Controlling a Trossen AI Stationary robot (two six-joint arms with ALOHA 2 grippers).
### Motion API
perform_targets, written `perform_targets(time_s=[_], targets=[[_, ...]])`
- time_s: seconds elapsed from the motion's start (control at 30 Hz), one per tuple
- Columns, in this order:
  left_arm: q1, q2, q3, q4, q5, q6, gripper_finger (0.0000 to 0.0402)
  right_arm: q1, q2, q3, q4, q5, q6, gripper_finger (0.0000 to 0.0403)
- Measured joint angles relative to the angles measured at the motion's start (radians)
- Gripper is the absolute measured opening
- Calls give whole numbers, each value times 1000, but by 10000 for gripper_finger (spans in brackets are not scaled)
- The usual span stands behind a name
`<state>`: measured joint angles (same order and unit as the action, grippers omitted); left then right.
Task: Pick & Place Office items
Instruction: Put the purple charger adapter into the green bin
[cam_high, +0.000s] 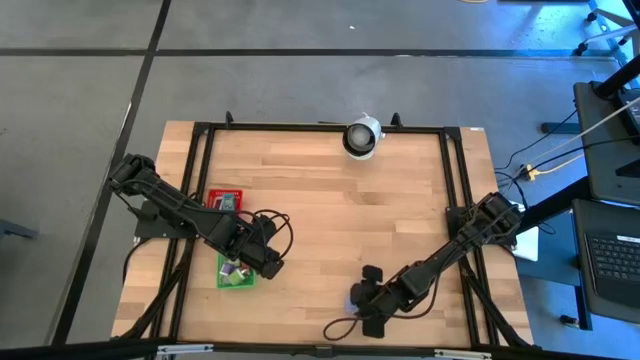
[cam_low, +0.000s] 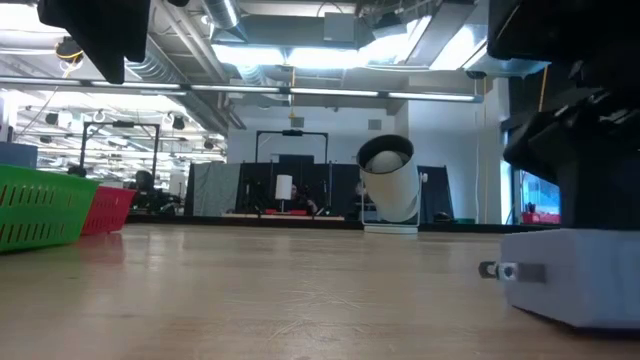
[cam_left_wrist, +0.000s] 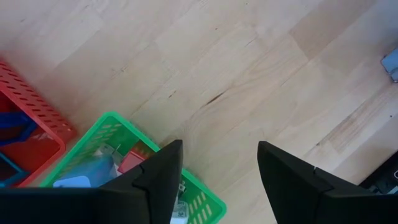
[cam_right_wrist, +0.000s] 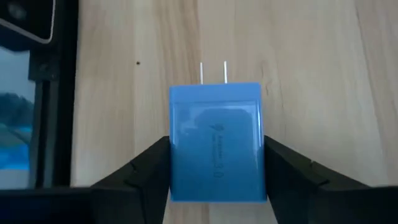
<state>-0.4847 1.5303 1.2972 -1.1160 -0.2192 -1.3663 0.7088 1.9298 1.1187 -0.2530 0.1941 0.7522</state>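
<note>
A blue plug block (cam_right_wrist: 216, 146) with two metal prongs (cam_right_wrist: 212, 71) lies on the wooden table near its front edge. My right gripper (cam_right_wrist: 216, 180) is shut on it; in the low view the block (cam_low: 570, 285) looks pale, under the dark gripper. My left gripper (cam_high: 268, 262) hangs open above the right rim of the green tray (cam_left_wrist: 112, 124), with nothing between its fingers (cam_left_wrist: 158, 174). Small pieces, one teal (cam_left_wrist: 93, 171) and one red (cam_left_wrist: 130, 158), lie in that tray. My right gripper pinches the block's two long sides (cam_right_wrist: 175, 155) between its two fingers, at the end away from the prongs. The fingers slant down from the table's right side and lie along the block. The block's underside rests on the table (cam_low: 560, 318), prongs pointing away from the gripper.
A red tray (cam_high: 224, 199) stands just beyond the green tray (cam_high: 235, 272) at the table's left. A white round object with a black centre (cam_high: 361, 138) stands at the far edge. Bare wood (cam_high: 330, 220) lies between the arms. A black frame (cam_high: 455, 180) rims the table.
</note>
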Motion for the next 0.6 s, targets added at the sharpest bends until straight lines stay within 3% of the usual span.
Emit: perform_targets(time_s=[0.17,0.27,0.6], targets=[[0,0,0,0,0,8,201,-37,-65,-2,-32,-17,120,207],[0,0,0,-1,-9,9,201,-73,-145,-2,-51,39,111,207],[2,0,0,1,-104,-33,201,-183,-495,-2,51,539,-127,207]])
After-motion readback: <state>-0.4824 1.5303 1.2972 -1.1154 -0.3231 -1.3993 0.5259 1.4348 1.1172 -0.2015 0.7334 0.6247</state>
